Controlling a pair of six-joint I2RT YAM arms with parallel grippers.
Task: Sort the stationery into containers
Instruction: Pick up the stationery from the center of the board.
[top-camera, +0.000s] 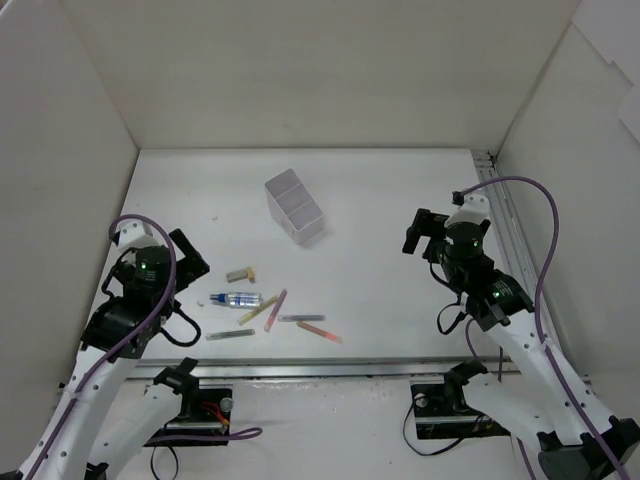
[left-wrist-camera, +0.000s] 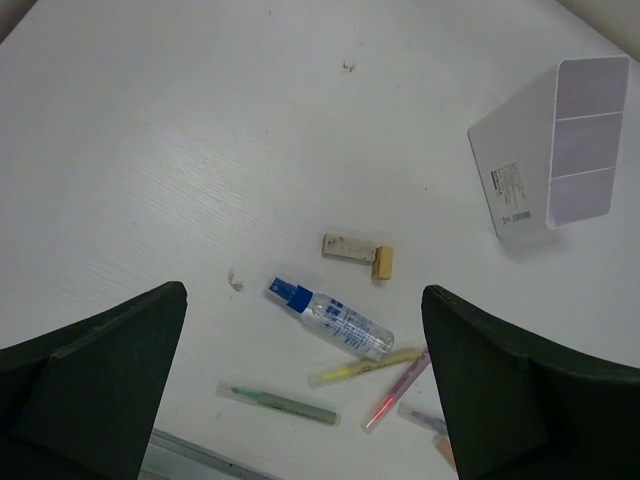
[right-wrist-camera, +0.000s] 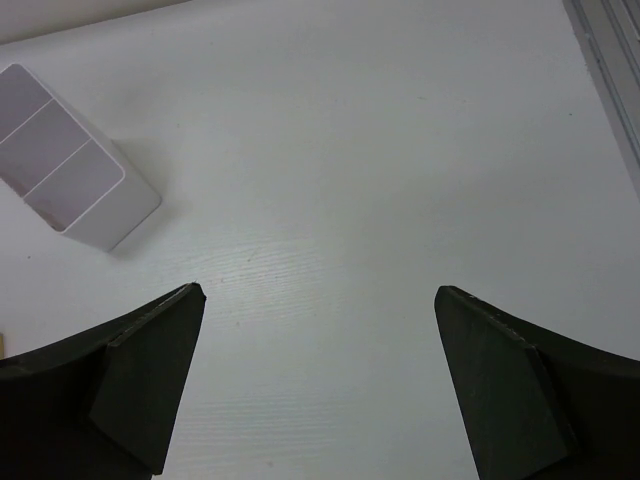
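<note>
The stationery lies in a loose group at the front left of the table: a tan eraser block (top-camera: 240, 273), a clear tube with a blue label (top-camera: 237, 299), a yellow-green pen (top-camera: 258, 314), a pink pen (top-camera: 276, 310), a grey pen (top-camera: 301, 318), an orange pen (top-camera: 320, 332) and a green-grey pen (top-camera: 229, 334). The translucent white three-compartment box (top-camera: 295, 207) stands behind them. My left gripper (top-camera: 190, 260) is open and empty, left of the group; its wrist view shows the tube (left-wrist-camera: 330, 313) between the fingers (left-wrist-camera: 110, 370). My right gripper (top-camera: 420, 232) is open and empty, right of the box (right-wrist-camera: 70, 165).
White walls enclose the table on the left, back and right. A metal rail (top-camera: 505, 230) runs along the right side, and another rail (top-camera: 330, 368) runs along the front edge. A small speck (left-wrist-camera: 234, 282) lies near the tube.
</note>
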